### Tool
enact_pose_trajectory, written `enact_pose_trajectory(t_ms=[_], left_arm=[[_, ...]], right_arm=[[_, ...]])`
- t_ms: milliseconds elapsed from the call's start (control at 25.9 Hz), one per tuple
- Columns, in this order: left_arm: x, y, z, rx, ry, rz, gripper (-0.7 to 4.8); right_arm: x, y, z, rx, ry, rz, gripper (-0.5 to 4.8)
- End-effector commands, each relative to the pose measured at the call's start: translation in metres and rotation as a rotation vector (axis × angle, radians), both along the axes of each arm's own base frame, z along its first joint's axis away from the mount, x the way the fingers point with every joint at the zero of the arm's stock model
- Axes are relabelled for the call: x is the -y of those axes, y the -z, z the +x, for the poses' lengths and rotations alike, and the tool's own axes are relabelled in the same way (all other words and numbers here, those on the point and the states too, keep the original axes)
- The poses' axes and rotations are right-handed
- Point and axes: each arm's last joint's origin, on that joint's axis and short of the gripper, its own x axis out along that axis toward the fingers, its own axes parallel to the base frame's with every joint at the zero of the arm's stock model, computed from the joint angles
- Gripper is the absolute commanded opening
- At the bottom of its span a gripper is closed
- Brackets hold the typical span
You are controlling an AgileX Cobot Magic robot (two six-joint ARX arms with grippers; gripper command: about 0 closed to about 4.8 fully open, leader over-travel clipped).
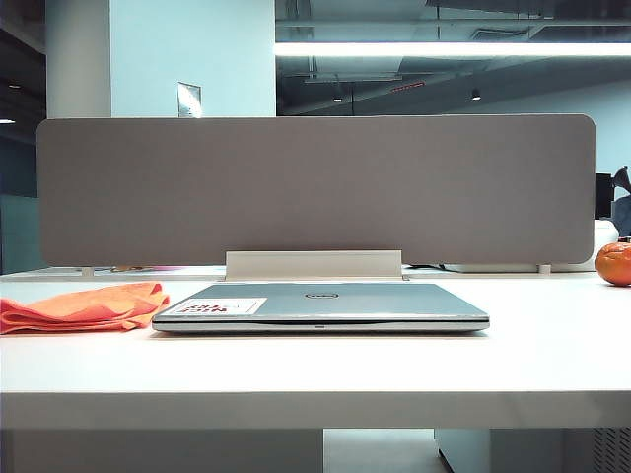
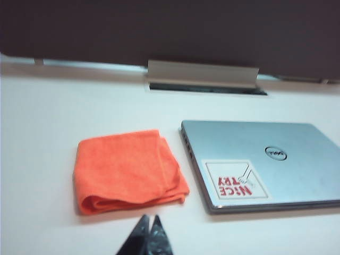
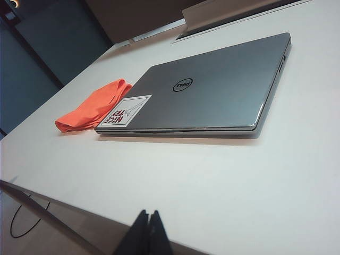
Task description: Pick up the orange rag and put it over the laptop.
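left pincer (image 2: 150, 234): fingertips pressed together, nothing between them; hovers over the counter's near side, just short of the orange rag, not touching it. not visible in the exterior view.
right pincer (image 3: 147, 231): fingertips likewise closed and empty; sits near the counter's front edge, well apart from the laptop, with bare counter between.

orange rag (image 2: 127, 171): one small soft cloth, bright orange, folded into a rough square with layered edges showing along the side nearest the left pincer. lies flat on the counter, just beside the laptop's left edge with a narrow strip of counter between the two in the left wrist view. in the exterior view it lies low at the left (image 1: 84, 307).

laptop (image 2: 265, 159): thin, silver-grey, lid closed, flat on the counter near the middle. oval logo at lid centre; white sticker (image 2: 235, 180) with red lettering at the front corner closest to the rag. nothing lies on the lid.

counter (image 1: 315, 370): white, smooth surface carrying all items.

divider panel (image 1: 315, 187): grey, upright along the counter's far edge, behind the laptop. a pale raised cable flap (image 1: 314, 264) stands at its foot, directly behind the laptop.

round orange object (image 1: 614, 263): glossy, at the far right edge of the counter, well apart from rag and laptop.
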Motion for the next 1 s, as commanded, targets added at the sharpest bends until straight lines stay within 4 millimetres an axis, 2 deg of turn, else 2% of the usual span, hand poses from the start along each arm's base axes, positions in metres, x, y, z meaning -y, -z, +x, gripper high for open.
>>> enact_pose_trajectory(t_ms=[39, 309, 694, 849, 1003], left_arm=[[0.000, -0.008, 0.005, -0.018, 0.008, 0.002, -0.06], [-0.002, -0.021, 0.027, -0.057, 0.001, 0.001, -0.06], [-0.008, -0.048, 0.083, -0.170, -0.068, 0.000, -0.06], [-0.010, -0.064, 0.118, -0.215, -0.067, -0.002, -0.06], [-0.011, -0.072, 0.138, -0.236, -0.068, -0.003, -0.06]], right_arm=[[0.000, -0.001, 0.000, 0.011, -0.006, 0.004, -0.05], [0.000, -0.001, 0.000, 0.011, -0.006, 0.004, -0.05], [0.000, -0.001, 0.000, 0.011, -0.005, 0.004, -0.05], [0.000, -0.001, 0.000, 0.011, -0.004, 0.004, -0.05], [0.000, -0.001, 0.000, 0.011, -0.004, 0.004, -0.05]])
